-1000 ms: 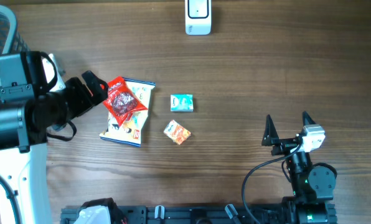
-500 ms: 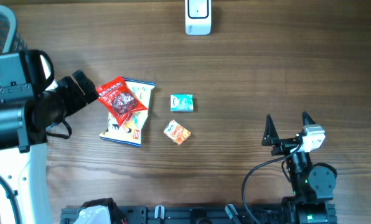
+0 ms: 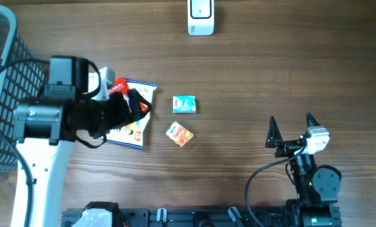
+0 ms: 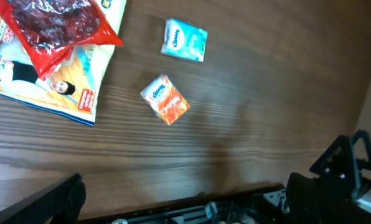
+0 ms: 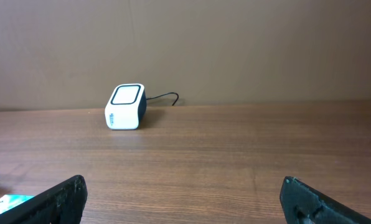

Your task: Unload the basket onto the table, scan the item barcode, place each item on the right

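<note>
While left gripper (image 3: 137, 104) hangs spread over red packet (image 4: 55, 25), right gripper (image 3: 291, 121) spread too, teal pack (image 3: 184, 104), orange pack (image 3: 180, 133), scanner (image 3: 200, 17) apart

The surface (image 3: 270, 69) was brown with dark, streaked wood grain. At its far edge, the scanner (image 3: 200, 17) was white with a dark-outlined square on top. The snack packet (image 4: 55, 22) was glossy red. The flat packet (image 4: 61, 87) under it was white, blue and yellow with printed figures. The tissue packet (image 3: 184, 104) was teal and white, and the small packet (image 3: 180, 134) was orange and white. The basket (image 3: 2, 94) at the left edge was grey-teal mesh. The right hand (image 3: 291, 120) was black.
</note>
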`<act>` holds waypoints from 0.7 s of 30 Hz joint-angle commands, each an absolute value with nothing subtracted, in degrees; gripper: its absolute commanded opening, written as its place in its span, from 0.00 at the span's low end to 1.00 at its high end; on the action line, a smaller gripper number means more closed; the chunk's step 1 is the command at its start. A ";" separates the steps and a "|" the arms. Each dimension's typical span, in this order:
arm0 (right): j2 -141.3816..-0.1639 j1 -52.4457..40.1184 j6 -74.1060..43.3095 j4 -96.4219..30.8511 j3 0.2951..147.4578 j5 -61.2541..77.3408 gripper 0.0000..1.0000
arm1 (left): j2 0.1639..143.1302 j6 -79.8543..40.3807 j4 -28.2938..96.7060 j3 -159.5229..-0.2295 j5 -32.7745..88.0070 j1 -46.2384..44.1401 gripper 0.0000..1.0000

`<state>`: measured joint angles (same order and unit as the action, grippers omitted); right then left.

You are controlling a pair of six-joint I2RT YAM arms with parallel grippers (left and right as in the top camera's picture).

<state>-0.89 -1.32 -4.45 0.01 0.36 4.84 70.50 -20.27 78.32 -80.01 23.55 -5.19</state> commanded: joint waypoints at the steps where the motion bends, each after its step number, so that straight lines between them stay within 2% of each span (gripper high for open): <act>1: -0.58 -1.48 -4.89 0.16 0.30 4.29 1.00 | 70.57 -19.97 77.17 -79.33 20.95 -6.24 1.00; 12: -0.58 -1.50 -4.93 5.37 0.30 3.64 1.00 | 70.57 -19.97 75.88 -79.33 20.95 -6.22 1.00; 14: -0.58 -1.50 -13.76 9.10 0.30 8.08 1.00 | 70.57 -19.97 75.88 -79.33 20.93 -6.22 1.00; 17: -0.58 -1.50 -36.27 11.05 0.30 13.15 1.00 | 70.57 -19.97 75.88 -79.33 20.93 -6.22 1.00; 19: -0.58 -1.50 -58.61 9.89 0.30 14.90 1.00 | 70.57 -19.97 75.88 -79.33 20.93 -6.22 1.00; 20: -0.58 -1.50 -76.14 8.86 0.30 16.97 1.00 | 70.57 -19.97 75.88 -79.33 20.95 -6.22 1.00; 21: -0.58 -1.50 -86.13 8.10 0.30 18.35 1.00 | 70.57 -19.97 75.88 -79.33 20.93 -6.22 1.00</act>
<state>-0.89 -1.32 -47.53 9.47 0.36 12.60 70.54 -20.27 76.07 -79.92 21.28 -5.96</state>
